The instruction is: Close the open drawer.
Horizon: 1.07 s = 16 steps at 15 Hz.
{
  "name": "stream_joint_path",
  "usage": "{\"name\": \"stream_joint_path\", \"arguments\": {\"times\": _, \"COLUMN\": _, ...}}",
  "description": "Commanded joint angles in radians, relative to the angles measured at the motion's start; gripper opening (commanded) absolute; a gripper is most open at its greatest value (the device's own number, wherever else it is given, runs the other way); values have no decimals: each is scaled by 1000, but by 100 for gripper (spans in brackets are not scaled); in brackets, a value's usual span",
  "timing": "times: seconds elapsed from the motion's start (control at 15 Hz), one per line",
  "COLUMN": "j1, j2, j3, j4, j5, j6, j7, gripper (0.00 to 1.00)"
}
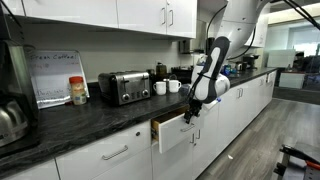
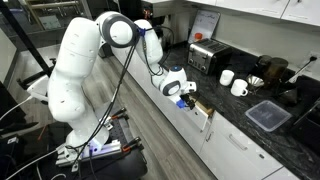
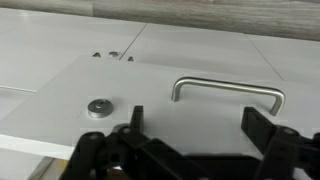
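Drawer (image 1: 172,132) pulled out under countertop (image 1: 90,118) in an exterior view, gripper (image 1: 190,113) at its far edge. In an exterior view drawer (image 2: 204,110) juts into open aisle floor (image 2: 160,140). Wrist view: fingers (image 3: 130,135) spread, empty, facing handle (image 3: 228,90).

from my seat the drawer (image 3: 170,80) front reads as smooth matt white, its handle (image 3: 228,92) brushed silver metal, its box side (image 1: 156,128) pale bare wood (only a sliver of it shows). the toaster (image 1: 124,87) is shiny polished metal; the countertop (image 1: 90,118) under it is dark, speckled and faintly glossy, like stone. the mugs (image 1: 161,88) beside the toaster look glazed white. my gripper (image 3: 190,140) is matt black.
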Motion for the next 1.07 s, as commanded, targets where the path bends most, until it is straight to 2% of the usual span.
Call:
{"name": "stream_joint_path", "arguments": {"times": 0.0, "j1": 33, "j2": 12, "j3": -32, "j4": 9, "j5": -31, "j6": 28, "j7": 32, "gripper": 100}}
{"name": "stream_joint_path", "arguments": {"times": 1.0, "j1": 38, "j2": 39, "j3": -34, "j4": 66, "j5": -34, "j6": 22, "j7": 27, "gripper": 100}}
